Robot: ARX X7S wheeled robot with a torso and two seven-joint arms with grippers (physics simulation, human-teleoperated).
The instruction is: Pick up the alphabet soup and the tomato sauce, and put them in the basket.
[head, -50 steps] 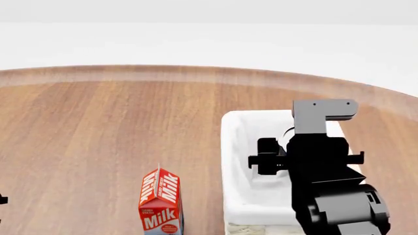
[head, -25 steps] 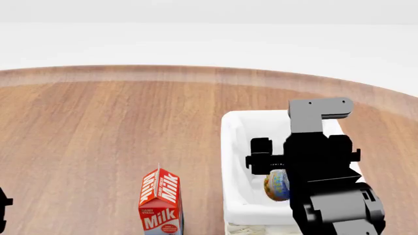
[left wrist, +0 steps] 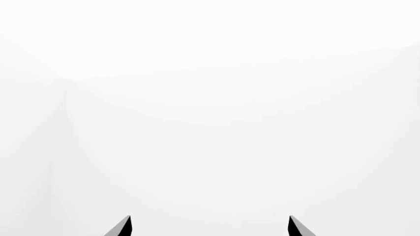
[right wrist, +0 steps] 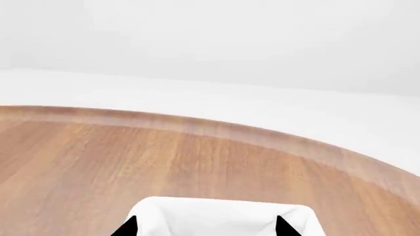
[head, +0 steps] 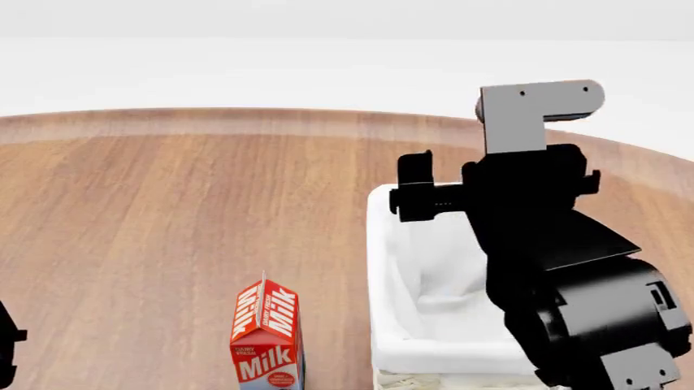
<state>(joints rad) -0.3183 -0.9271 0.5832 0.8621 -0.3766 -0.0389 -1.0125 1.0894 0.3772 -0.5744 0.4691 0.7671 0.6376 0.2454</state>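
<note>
The basket (head: 392, 252) is the landmark here: it stands on the wooden table (head: 162, 211) at the near right of the head view, its white cloth lining folded over the rim and a strip of cream wicker showing at its nearest edge. What can be seen of its inside is bare white lining; neither the alphabet soup nor the tomato sauce shows anywhere in these pictures, and the right arm covers a good part of the interior, so whether a can already lies in there cannot be told. As a judgement, the task stands between deliveries at best, with at least one can yet to be found and fetched, since none stands on the visible table. Left of the basket and about level with its near end stands a red carton (head: 266, 335) printed "Milk" in white on its front and on its sloped top; the small print lower down is too fine to read. Above the basket hangs the right gripper (right wrist: 204, 227), its jaws well apart with nothing between them, the wrist view looking past the tips to the basket's far rim and the table's curved edge. The left gripper (left wrist: 208, 227) also has its jaws spread and empty, pointing at blank white; only a dark sliver of that arm shows far left of the basket.
</note>
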